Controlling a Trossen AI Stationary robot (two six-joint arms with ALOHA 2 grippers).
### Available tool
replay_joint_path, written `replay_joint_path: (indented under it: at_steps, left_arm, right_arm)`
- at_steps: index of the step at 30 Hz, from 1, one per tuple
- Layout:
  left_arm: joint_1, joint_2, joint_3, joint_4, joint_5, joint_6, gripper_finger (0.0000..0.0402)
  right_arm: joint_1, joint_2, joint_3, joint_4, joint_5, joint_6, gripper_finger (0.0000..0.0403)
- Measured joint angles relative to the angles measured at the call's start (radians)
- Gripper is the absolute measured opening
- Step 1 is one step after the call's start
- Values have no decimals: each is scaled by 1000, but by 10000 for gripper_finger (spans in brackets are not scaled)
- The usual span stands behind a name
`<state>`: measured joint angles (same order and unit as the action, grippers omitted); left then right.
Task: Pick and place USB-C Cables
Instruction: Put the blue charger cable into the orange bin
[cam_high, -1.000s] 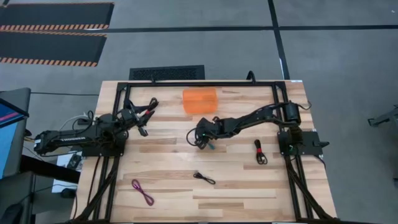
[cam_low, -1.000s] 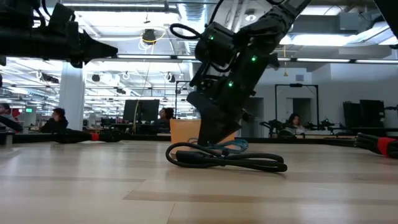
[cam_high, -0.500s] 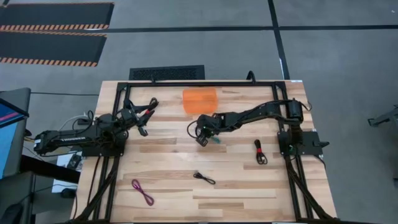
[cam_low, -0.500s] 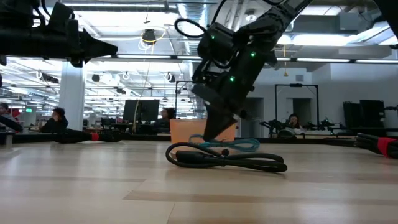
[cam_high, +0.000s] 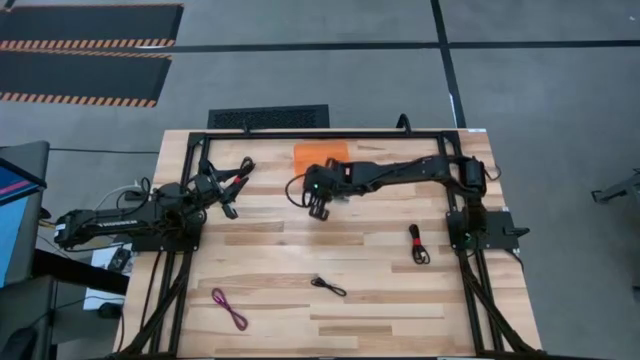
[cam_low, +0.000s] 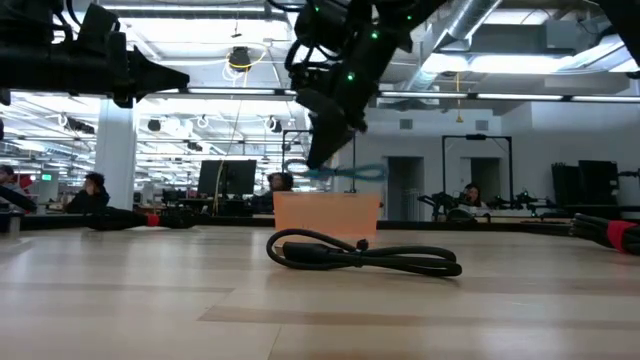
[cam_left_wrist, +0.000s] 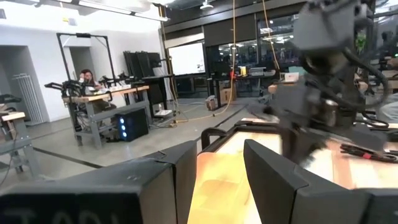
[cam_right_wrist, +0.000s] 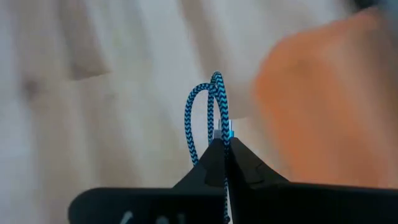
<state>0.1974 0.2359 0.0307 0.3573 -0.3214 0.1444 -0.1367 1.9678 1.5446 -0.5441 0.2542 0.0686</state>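
My right gripper (cam_high: 318, 205) hangs just in front of the orange tray (cam_high: 320, 153), shut on the teal-blue USB-C cable (cam_right_wrist: 208, 112). In the low view that cable (cam_low: 338, 172) floats above the tray (cam_low: 326, 211). A black cable (cam_high: 328, 286) lies flat near the table's middle, a magenta one (cam_high: 229, 308) at the near left, and a red-and-black one (cam_high: 417, 243) at the right. Another red-and-black cable (cam_high: 238, 178) lies by my left gripper (cam_high: 228, 206). My left gripper stands open at the table's left with nothing between its fingers. My right gripper pinches the folded teal-blue cable between its two fingertips (cam_right_wrist: 214, 163), which come from above on a downward slant. The cable's looped end (cam_right_wrist: 212, 81) sticks out past the tips. The cable is lifted clear of the table and lies roughly level (cam_low: 350, 172) above the tray.
The table's black frame rail (cam_high: 320, 133) runs along the far edge behind the tray. Bare wood lies between the tray and the black cable. Beyond the table, the low view shows desks and seated people.
My right gripper has risen and gone toward the far edge and the orange tray. It has taken the teal-blue cable along, which lay on the table behind the black cable and now hangs clear above the tray's height. My left arm has kept still.
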Motion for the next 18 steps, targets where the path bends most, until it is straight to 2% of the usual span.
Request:
replay_joint_path:
  at_steps: [4,9,18]
  left_arm:
    - [0,0,0,0,0,0,125]
    - [0,0,0,0,0,0,125]
    - [0,0,0,-1,0,1,125]
  right_arm:
    - [-24,0,25,37,68,-194,6]
    - [-55,0,25,130,84,-419,7]
    - [-143,0,11,199,59,-542,6]
